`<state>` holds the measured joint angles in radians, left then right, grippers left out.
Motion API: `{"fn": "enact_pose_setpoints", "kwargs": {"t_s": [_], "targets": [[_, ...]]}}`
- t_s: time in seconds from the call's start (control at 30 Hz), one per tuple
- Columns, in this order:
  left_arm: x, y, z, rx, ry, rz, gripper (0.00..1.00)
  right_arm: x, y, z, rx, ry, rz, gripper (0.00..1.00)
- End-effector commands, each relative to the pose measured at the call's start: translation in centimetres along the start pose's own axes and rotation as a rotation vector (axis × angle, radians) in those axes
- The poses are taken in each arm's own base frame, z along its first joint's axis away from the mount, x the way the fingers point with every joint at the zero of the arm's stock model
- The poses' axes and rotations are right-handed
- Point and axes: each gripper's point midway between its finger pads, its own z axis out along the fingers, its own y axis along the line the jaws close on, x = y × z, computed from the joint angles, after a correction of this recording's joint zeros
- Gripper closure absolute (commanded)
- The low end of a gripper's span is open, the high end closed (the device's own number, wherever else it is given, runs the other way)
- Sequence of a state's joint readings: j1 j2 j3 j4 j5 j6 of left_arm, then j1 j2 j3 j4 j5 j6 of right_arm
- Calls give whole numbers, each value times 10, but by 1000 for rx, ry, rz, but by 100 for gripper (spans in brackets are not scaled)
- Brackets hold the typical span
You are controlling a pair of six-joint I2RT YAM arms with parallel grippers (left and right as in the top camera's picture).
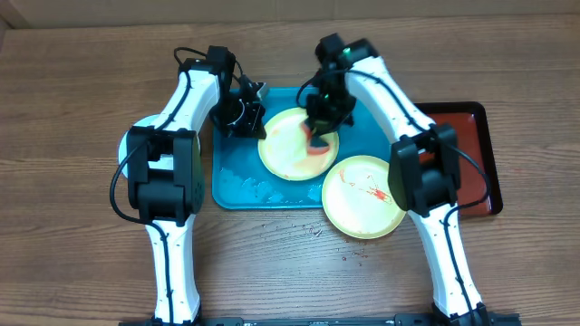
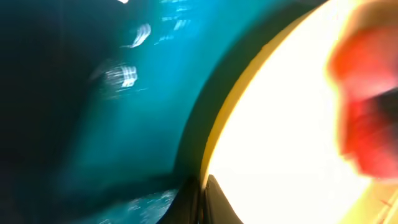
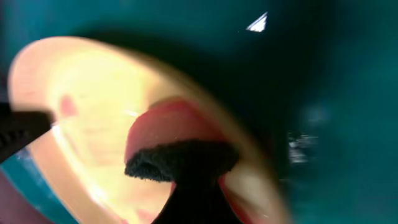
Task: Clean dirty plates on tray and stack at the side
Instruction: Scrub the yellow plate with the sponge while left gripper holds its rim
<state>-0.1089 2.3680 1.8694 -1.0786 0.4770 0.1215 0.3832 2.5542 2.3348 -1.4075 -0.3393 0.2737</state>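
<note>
- The right pincer is clamped on a red sponge and presses it onto a pale yellow-green plate.
- The left pincer pinches that plate's left rim, its fingertips nearly together, though the wrist view is blurred.
- This plate lies inside the turquoise tray.
- A second plate, smeared with red, overlaps the tray's near right corner and rests partly on the table.
- A dark red tray sits further right.
</note>
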Motion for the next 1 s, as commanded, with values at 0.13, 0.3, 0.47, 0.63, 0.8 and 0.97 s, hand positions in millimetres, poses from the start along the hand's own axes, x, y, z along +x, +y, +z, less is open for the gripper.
{"fn": "enact_pose_setpoints", "kwargs": {"t_s": [0.13,0.3,0.47,0.63,0.8,0.97], "targets": [[5,58,-21,-145,-27,-276,96,-15,-9,-6,115,-88,7,96],[3,51,-37,-144,-36,-270,96,-26,9,-2,107,-153,-44,96],[-4,18,-53,-18,-53,-145,96,-30,25,7,134,-198,-99,96],[-8,2,-65,74,-80,-140,96,-11,36,32,157,-142,-134,96],[-15,-1,-75,136,-122,-168,96,18,54,55,116,-41,-162,96],[-20,4,-77,127,-146,-163,96,41,85,62,1,34,-226,96]]}}
